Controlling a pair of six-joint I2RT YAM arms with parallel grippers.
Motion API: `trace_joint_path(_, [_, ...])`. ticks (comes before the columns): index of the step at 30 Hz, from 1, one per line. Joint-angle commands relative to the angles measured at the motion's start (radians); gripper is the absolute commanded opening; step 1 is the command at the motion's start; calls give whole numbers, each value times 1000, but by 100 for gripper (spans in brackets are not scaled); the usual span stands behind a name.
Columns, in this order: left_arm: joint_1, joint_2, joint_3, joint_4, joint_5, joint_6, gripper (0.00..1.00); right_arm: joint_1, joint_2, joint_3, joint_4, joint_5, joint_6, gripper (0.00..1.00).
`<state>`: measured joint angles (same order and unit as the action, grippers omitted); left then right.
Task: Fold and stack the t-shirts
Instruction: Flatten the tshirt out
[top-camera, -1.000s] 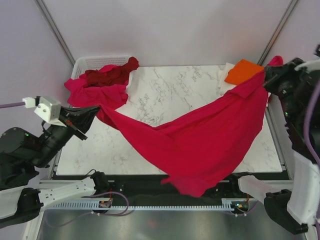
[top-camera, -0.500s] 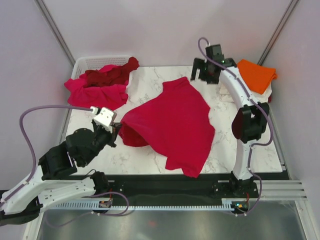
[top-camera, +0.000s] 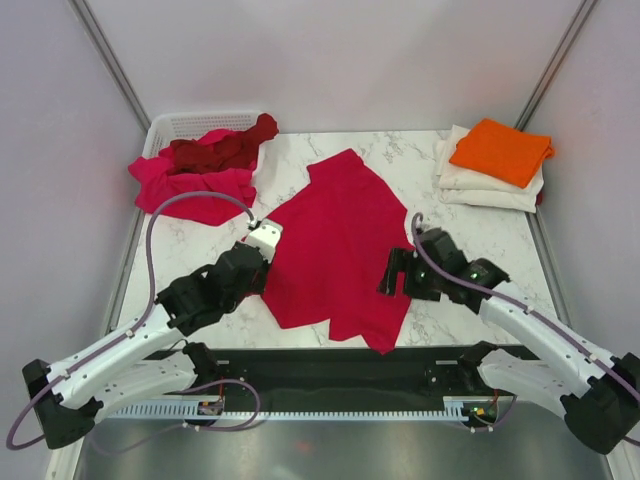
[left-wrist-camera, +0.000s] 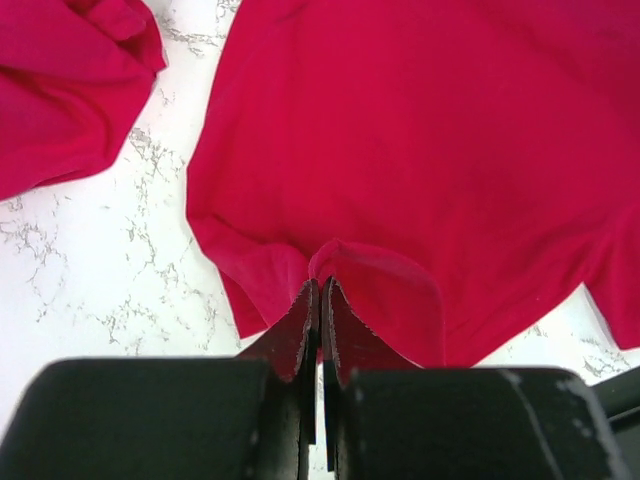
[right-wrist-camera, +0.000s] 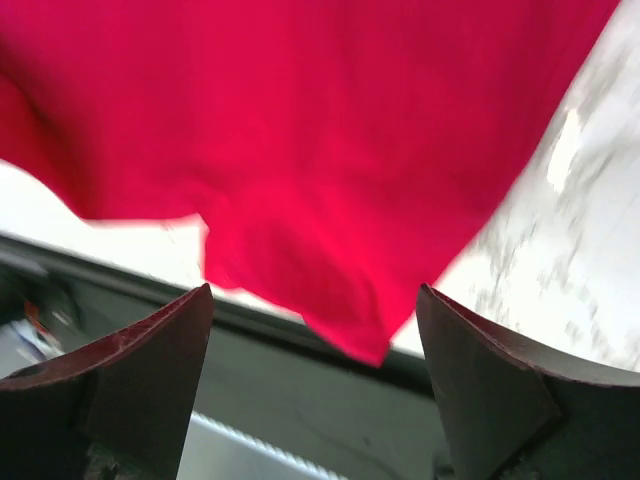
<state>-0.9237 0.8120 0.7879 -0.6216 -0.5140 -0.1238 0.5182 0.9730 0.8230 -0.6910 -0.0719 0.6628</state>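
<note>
Overhead, the crimson t-shirt (top-camera: 335, 235) lies spread mid-surface (top-camera: 400, 165). Left wrist: left jaws together, pinching a fold at its edge; dragging now could bunch it. Right wrist: right jaws wide apart, holding nothing, over a corner that may slide off the near edge.

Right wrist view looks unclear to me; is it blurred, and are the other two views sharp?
Right wrist view: yes, blurred; the crimson t-shirt and the marble table are smeared, with a bright patch on the marble. Left wrist view: sharp, with cloth creases and marble veins crisp. Top external view: sharp and evenly lit, with only soft shadows and no strong glare.
</note>
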Motion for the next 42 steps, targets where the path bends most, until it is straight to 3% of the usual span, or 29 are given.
trace_joint_path(1, [49, -8, 7, 114, 65, -40, 2, 150, -39, -114, -24, 55, 199, 90])
trace_joint_path(5, [63, -31, -16, 120, 89, -54, 2, 262, -103, -191, -24, 86, 306, 79])
trace_joint_path(15, [69, -54, -38, 120, 97, -66, 2, 543, 88, -190, -1, 221, 402, 75])
trace_joint_path(24, [69, -60, -42, 120, 97, -66, 2, 608, 162, -197, -22, 281, 437, 75])
trace_joint_path(39, [69, -71, -45, 120, 97, -66, 2, 622, 249, -266, 96, 276, 449, 60])
trace_joint_path(42, [69, -74, -44, 120, 97, -66, 2, 622, 256, -263, 94, 303, 445, 44])
